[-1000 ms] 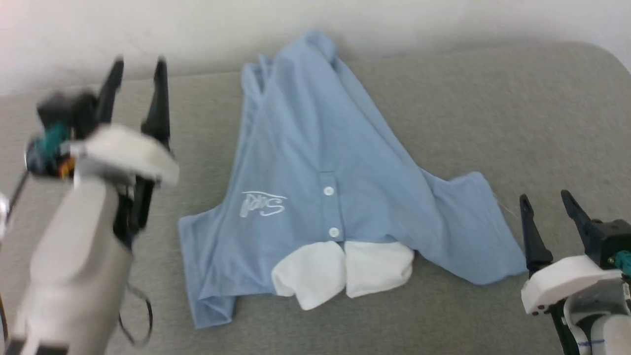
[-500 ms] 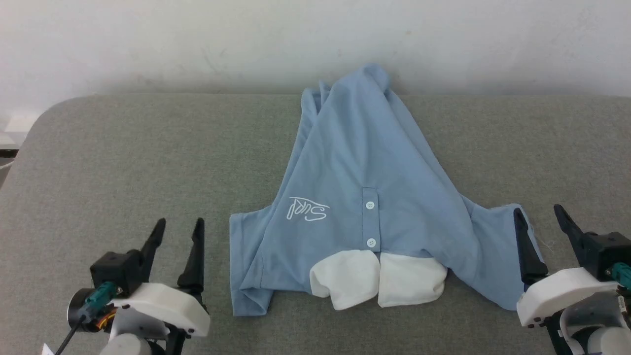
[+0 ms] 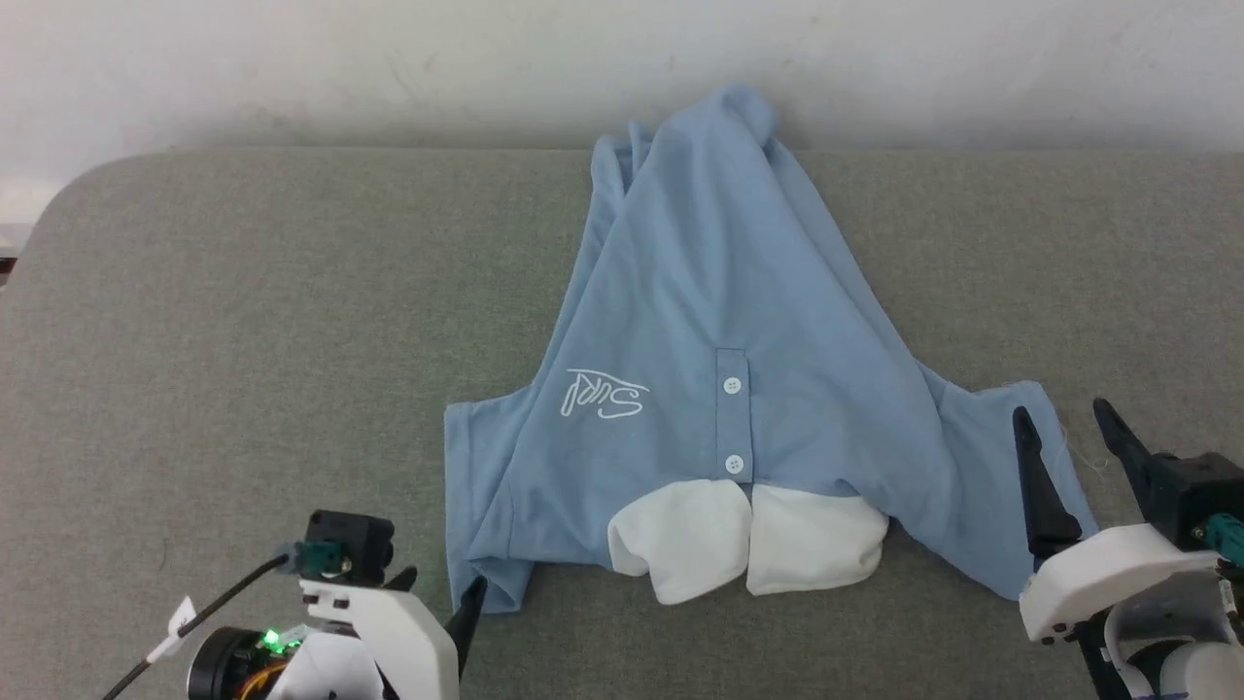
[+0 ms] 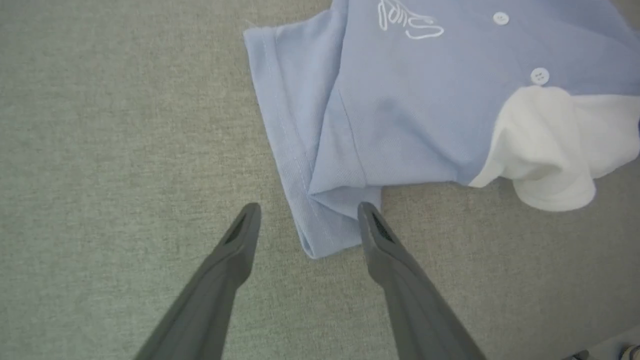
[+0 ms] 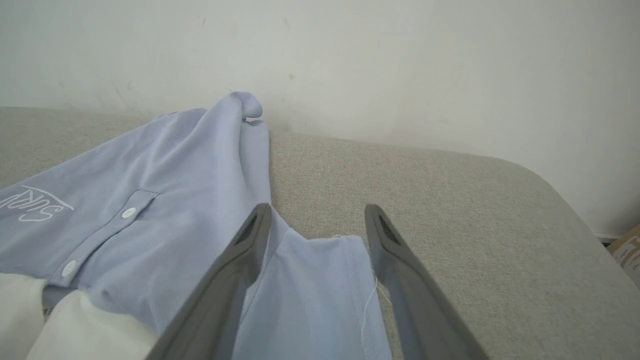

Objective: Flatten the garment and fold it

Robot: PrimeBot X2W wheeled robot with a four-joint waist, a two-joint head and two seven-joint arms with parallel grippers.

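The garment (image 3: 719, 321) is a light blue shirt with a white collar (image 3: 748, 540), two buttons and a white script logo (image 3: 603, 394). It lies on the grey padded surface, bunched into a peak against the back wall, with the collar towards me. My left gripper (image 3: 439, 588) is open, low at the front left, and the corner of the near left sleeve (image 4: 325, 220) lies between its fingers (image 4: 308, 210). My right gripper (image 3: 1061, 418) is open over the right sleeve (image 5: 320, 280), which lies flat under its fingers (image 5: 317, 210). Nothing is gripped.
The grey padded surface (image 3: 243, 340) has rounded corners and ends at a white wall (image 3: 389, 58). Its right edge drops off near a cardboard box (image 5: 631, 250). A tagged cable (image 3: 185, 622) trails from my left wrist. Bare surface lies to the left and right of the shirt.
My left arm has come down from high at the left to the garment's front left sleeve corner. The head camera has shifted. My right gripper has hardly moved.
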